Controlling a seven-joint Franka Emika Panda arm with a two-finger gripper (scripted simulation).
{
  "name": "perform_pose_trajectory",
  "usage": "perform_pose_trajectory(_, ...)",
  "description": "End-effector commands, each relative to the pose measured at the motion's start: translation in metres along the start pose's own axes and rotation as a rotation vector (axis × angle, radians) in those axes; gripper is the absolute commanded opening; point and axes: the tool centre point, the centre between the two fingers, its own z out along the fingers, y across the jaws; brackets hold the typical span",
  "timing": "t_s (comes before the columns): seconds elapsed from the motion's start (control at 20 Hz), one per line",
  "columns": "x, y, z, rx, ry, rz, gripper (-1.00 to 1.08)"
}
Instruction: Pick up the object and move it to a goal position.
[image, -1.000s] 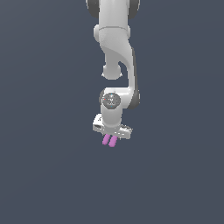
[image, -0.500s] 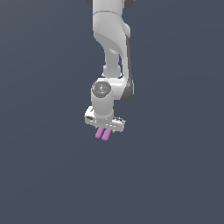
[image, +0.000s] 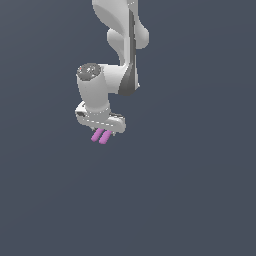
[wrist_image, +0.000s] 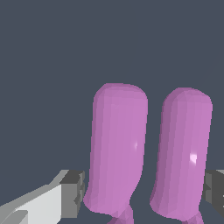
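The object (image: 100, 135) is a small pink-purple piece of two stubby cylinders side by side, hanging below the white hand in mid-air in the exterior view. My gripper (image: 100, 132) is shut on it from both sides. In the wrist view the object (wrist_image: 118, 148) fills the middle, both cylinders pointing away from the camera. A grey finger pad (wrist_image: 73, 194) presses its one flank and the other pad (wrist_image: 214, 192) the opposite flank, with my gripper (wrist_image: 144, 197) closed around its base. Its prongs are in plain view.
The white arm (image: 120, 45) comes down from the top of the exterior view. Around it there is only a plain dark grey-blue background, with no table, edge or marker showing.
The arm has carried the object toward the exterior view's left and upward, and the wrist has turned. The grip on the object is unchanged.
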Motion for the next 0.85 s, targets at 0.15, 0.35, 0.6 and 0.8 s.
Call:
perform_pose_trajectory(0.15,-0.010,0.041,-0.040,0.001,0.000,-0.001,-1.00)
perform_pose_trajectory(0.35,-0.014,0.063,-0.062,0.001,0.000,-0.001,-1.00)
perform_pose_trajectory(0.6,-0.017,0.079,-0.077,0.000,-0.001,-0.001,-1.00)
perform_pose_trajectory(0.8,-0.016,0.082,-0.080,-0.001,-0.001,-0.001,-1.00)
